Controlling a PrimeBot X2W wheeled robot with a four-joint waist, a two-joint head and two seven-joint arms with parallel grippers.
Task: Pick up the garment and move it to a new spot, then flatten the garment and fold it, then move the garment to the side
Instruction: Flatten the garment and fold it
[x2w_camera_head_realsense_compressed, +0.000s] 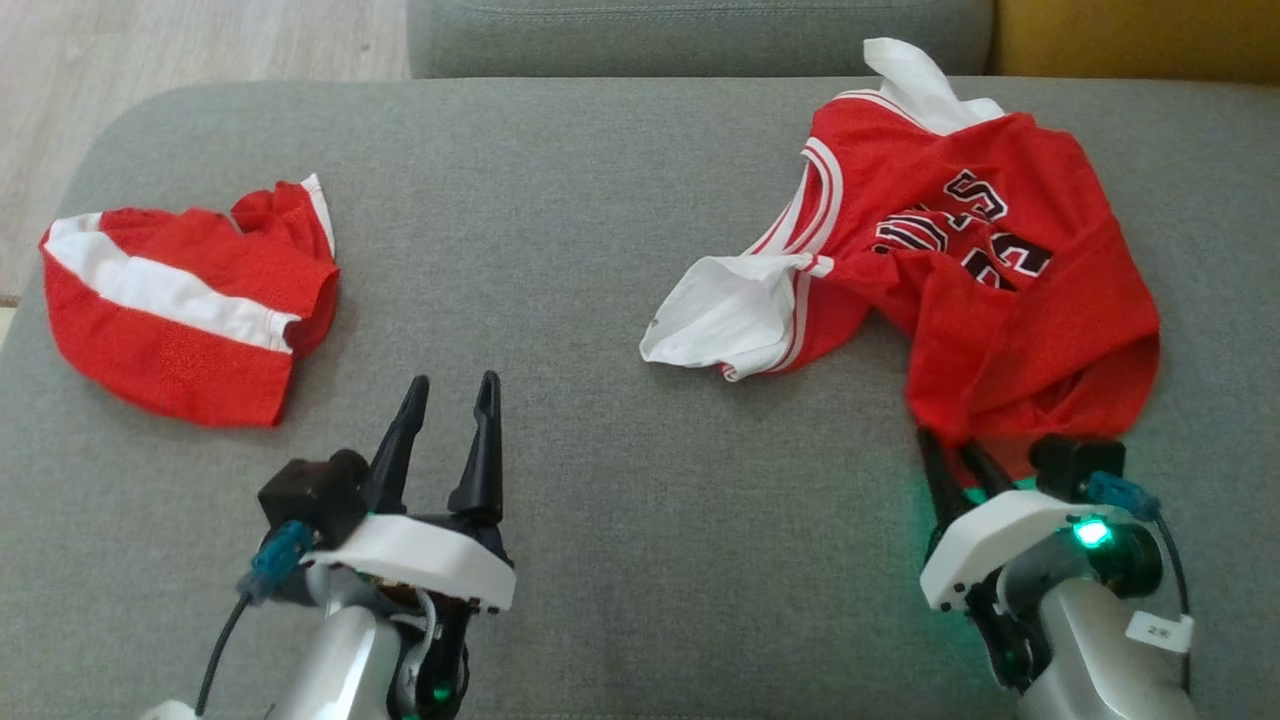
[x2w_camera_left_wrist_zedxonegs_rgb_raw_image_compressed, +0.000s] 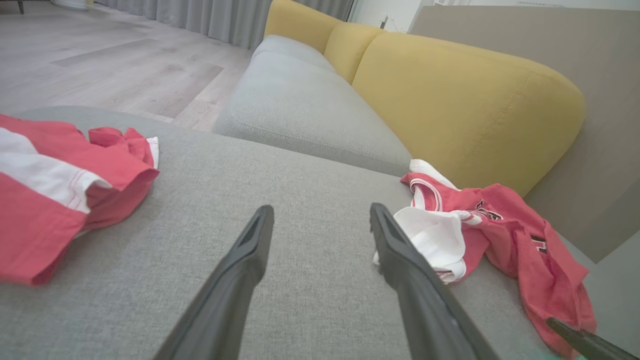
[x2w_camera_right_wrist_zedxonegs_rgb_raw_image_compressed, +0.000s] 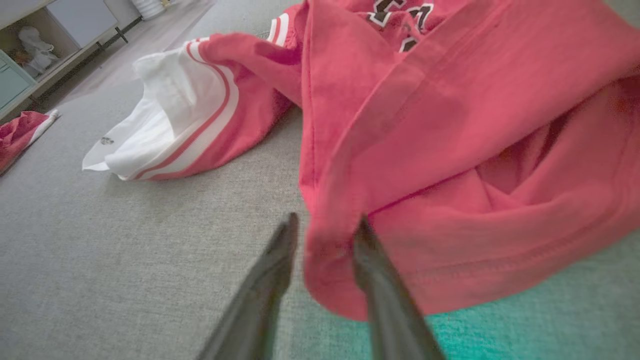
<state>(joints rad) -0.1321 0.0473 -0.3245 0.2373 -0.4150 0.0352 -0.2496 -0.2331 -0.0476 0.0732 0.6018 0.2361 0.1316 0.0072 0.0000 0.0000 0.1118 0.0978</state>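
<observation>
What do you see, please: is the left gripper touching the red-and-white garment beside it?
No; the left gripper hovers open over the bare grey cushion, clearly apart from the red-and-white garment.

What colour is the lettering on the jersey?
Black lettering outlined white on the red jersey; head view shows it best.

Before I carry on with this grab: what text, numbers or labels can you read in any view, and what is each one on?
Black, white-edged lettering on the red jersey: tilted and creased; no whole word or number reads.
Small dark mark on its white part: too small to read.
White tag on the right forearm: print too small to read.
Red-and-white shorts: no text.
</observation>
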